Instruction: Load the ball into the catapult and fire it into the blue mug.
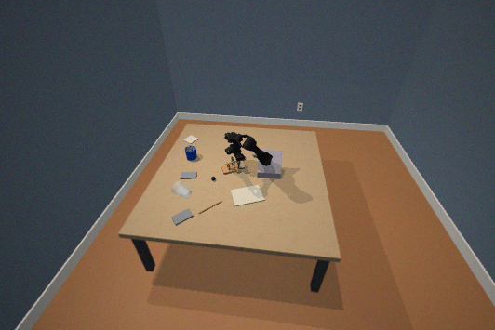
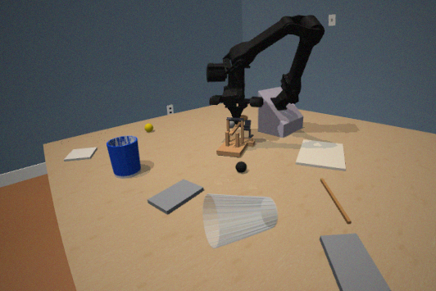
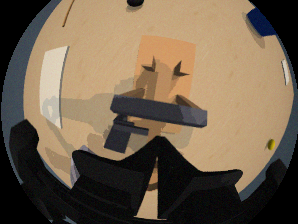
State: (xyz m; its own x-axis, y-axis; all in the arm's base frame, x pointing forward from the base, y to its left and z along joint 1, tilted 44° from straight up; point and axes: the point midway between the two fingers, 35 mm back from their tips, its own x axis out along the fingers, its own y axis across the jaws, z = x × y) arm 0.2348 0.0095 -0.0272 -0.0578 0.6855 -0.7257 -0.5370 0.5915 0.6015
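Note:
The wooden catapult point(image 1: 226, 171) point(image 2: 229, 152) point(image 3: 186, 49) stands upright, with a dark crossbar on its posts. My gripper point(image 2: 236, 121) point(image 3: 160, 140) is shut, pointing down just behind the crossbar, low over the throwing arm. Whether it touches the arm cannot be told. The brown cup end of the arm point(image 3: 153, 187) shows partly below the fingers in the wrist view; its inside is hidden. A black ball point(image 1: 213, 178) point(image 2: 241, 167) point(image 3: 135, 2) lies in front of the catapult. A yellow ball point(image 2: 148, 128) point(image 3: 271, 145) lies farther off. The blue mug point(image 1: 191, 153) point(image 2: 124, 160) point(image 3: 261, 24) stands upright.
A lilac block point(image 1: 270, 174) point(image 2: 267, 119) is beside the arm's base. A white pad point(image 1: 247, 195) point(image 2: 321, 156) point(image 3: 51, 87), two grey slabs point(image 1: 188, 175) point(image 2: 176, 196), a clear cup point(image 1: 181, 190) point(image 2: 242, 217) on its side and a stick point(image 1: 210, 207) point(image 2: 335, 201) lie around.

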